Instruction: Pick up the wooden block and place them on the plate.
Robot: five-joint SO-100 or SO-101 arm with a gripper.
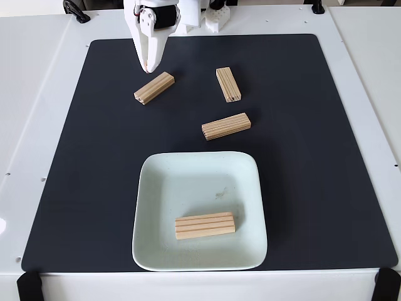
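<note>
One wooden block point(205, 226) lies flat in the near half of the pale mint plate point(156, 188). On the black mat beyond the plate lie three more wooden blocks: one at the left point(154, 88), one at the right point(228, 84) and one just past the plate's far rim point(225, 126). My white gripper point(148, 68) hangs at the top, tips down, just above and behind the left block. Its fingers look closed together with nothing between them.
The black mat point(326, 157) covers most of the white table. The arm's white base point(213, 15) stands at the far edge. Black clamps point(28, 285) sit at the near corners.
</note>
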